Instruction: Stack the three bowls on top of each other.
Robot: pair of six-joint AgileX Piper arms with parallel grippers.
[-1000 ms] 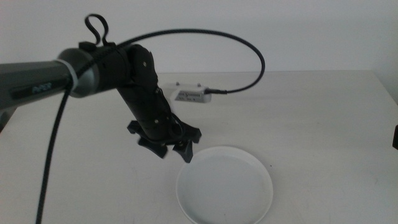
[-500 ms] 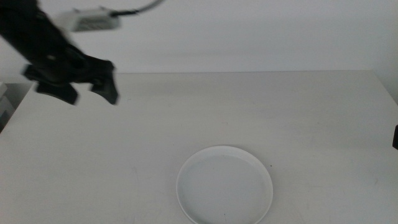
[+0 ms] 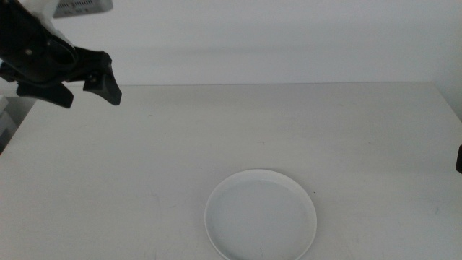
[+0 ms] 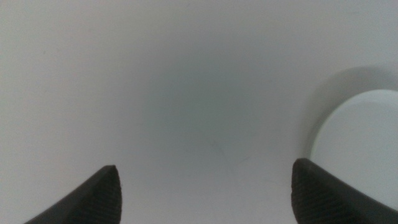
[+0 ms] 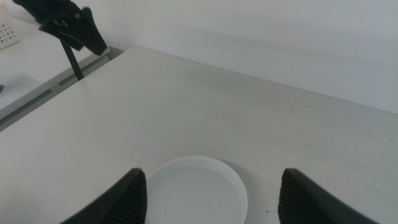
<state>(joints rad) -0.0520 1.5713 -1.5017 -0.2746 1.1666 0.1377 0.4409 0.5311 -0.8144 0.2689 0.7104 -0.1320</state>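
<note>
A white bowl (image 3: 260, 214) sits on the table near the front edge; it also shows in the right wrist view (image 5: 196, 186). No grey or mint green bowl is plainly visible. My left gripper (image 3: 88, 92) is open and empty, raised over the table's far left corner, well away from the white bowl. In the left wrist view its jaws (image 4: 205, 167) stand wide apart over bare table, with a pale round dish (image 4: 364, 146) to one side; I cannot tell which bowl it is. My right gripper (image 5: 213, 174) is open and empty, back from the white bowl.
The white table (image 3: 303, 130) runs to a pale wall at the back. A dark bit of the right arm (image 3: 459, 159) shows at the right edge. The left gripper (image 5: 74, 28) also shows in the right wrist view, above the far left corner.
My left gripper was at the white bowl's rim a second ago. It has pulled up and away to the far left corner, open and empty. The bowl has not moved.
</note>
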